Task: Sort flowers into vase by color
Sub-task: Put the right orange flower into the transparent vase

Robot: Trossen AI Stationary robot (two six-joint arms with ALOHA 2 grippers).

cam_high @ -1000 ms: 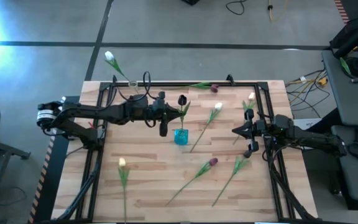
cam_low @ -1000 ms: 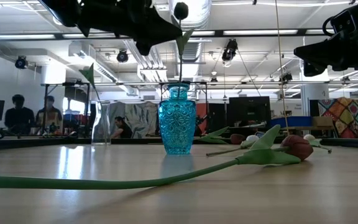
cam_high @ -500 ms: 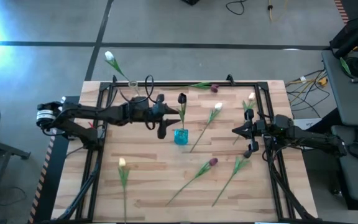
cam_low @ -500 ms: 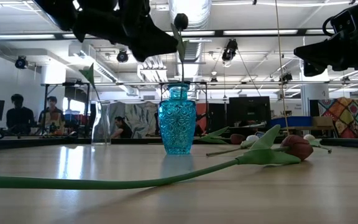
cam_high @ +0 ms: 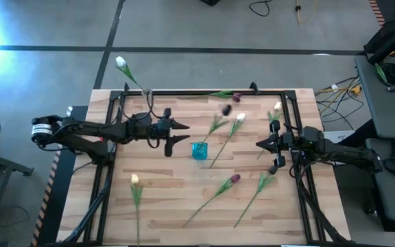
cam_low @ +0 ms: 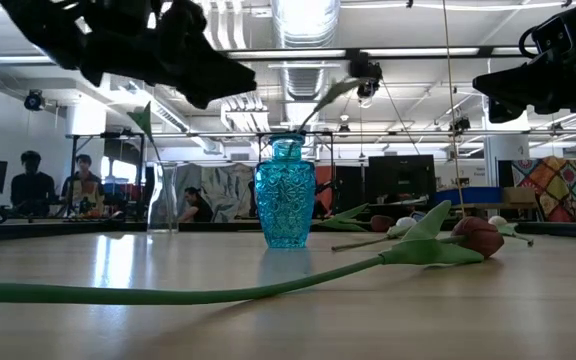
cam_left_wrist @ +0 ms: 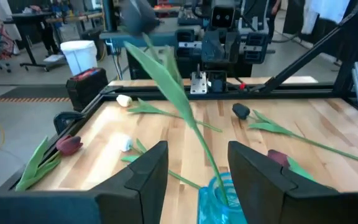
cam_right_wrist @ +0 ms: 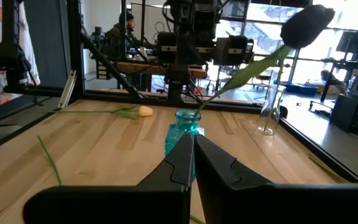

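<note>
A dark purple tulip stands with its stem foot in the blue vase [cam_high: 199,150], leaning over the rim toward the right and far side, its head [cam_high: 226,110] in the air. My left gripper [cam_high: 184,132] hovers open just left of the vase, touching nothing; in the left wrist view the vase [cam_left_wrist: 219,194] lies beyond its fingers. A white tulip [cam_high: 121,63] stands in a clear vase [cam_high: 148,103] at the far left. My right gripper [cam_high: 259,144] waits shut at the right, pointing at the blue vase [cam_right_wrist: 186,130].
Loose tulips lie on the table: a white one [cam_high: 241,118], a cream one [cam_high: 278,106], a purple one [cam_high: 236,97] at the far edge, a maroon one [cam_high: 235,179], a cream one [cam_high: 134,180] near the left. A black frame [cam_high: 184,92] rims the table. People sit beyond it [cam_low: 30,185].
My left gripper has opened, let go of the dark tulip's stem and drawn back toward the table's left edge. The tulip, upright before, has tipped over toward the right and far side; its foot has stayed in the blue vase.
</note>
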